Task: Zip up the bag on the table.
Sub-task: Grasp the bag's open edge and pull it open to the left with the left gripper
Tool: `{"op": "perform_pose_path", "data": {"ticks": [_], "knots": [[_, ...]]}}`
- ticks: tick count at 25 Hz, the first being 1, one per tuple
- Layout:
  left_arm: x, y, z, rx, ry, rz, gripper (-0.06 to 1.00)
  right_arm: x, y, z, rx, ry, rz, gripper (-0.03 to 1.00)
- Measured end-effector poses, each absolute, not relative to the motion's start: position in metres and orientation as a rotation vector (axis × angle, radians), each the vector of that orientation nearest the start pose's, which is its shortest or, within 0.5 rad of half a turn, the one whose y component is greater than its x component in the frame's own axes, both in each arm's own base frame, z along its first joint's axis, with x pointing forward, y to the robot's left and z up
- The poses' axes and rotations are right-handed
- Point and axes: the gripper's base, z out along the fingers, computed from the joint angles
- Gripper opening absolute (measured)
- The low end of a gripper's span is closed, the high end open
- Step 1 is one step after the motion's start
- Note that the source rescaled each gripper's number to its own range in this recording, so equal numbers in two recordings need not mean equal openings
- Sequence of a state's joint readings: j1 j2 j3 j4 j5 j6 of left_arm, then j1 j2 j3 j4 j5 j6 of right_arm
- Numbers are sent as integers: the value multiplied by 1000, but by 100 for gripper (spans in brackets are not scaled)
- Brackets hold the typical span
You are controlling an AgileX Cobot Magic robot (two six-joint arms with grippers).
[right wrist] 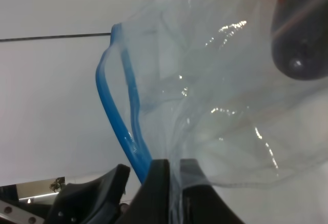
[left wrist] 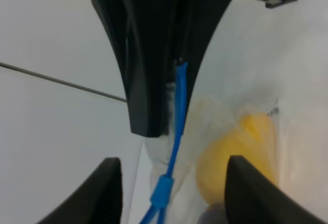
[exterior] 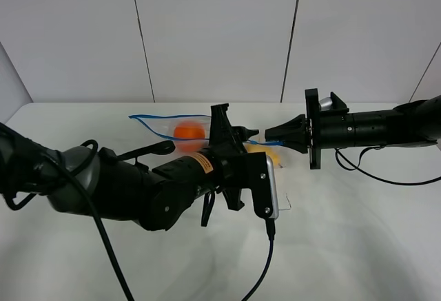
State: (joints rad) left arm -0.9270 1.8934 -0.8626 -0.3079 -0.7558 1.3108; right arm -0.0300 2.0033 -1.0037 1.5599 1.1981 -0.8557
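Observation:
The clear bag [exterior: 207, 130] lies on the white table [exterior: 358, 246]. Its blue zipper strip [exterior: 148, 117] gapes open at the far left. An orange fruit [exterior: 187, 132] and a yellow fruit [exterior: 267, 153] show inside it. My right gripper [exterior: 270, 136] is shut on the bag's right end at the zipper; the right wrist view shows its fingers [right wrist: 160, 183] pinching the plastic [right wrist: 220, 96]. My left gripper [exterior: 234, 132] is open. In the left wrist view its fingers [left wrist: 105, 188] stand on either side of the blue slider [left wrist: 163, 190], not touching it.
The left arm's bulk [exterior: 138, 191] and its cable [exterior: 265, 266] lie across the table's front middle. The right arm [exterior: 379, 129] reaches in from the right with a cable [exterior: 386, 177] under it. A white panelled wall [exterior: 220, 32] stands behind.

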Motion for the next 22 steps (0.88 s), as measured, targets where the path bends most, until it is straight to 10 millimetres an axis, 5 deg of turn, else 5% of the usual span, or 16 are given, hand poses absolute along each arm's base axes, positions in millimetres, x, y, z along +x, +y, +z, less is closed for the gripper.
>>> {"op": "perform_pose_path", "data": {"ticks": [11,19,22], "knots": [[249,-291,174,1413,1093,300,51,346,74,152,334,2397,1775,0],[249,-291,173,1419,1094,298,6,346,74,152,337,2394,1776,0],[249,-291,173,1421,1095,297,1,346,74,152,339,2392,1778,0]]}}
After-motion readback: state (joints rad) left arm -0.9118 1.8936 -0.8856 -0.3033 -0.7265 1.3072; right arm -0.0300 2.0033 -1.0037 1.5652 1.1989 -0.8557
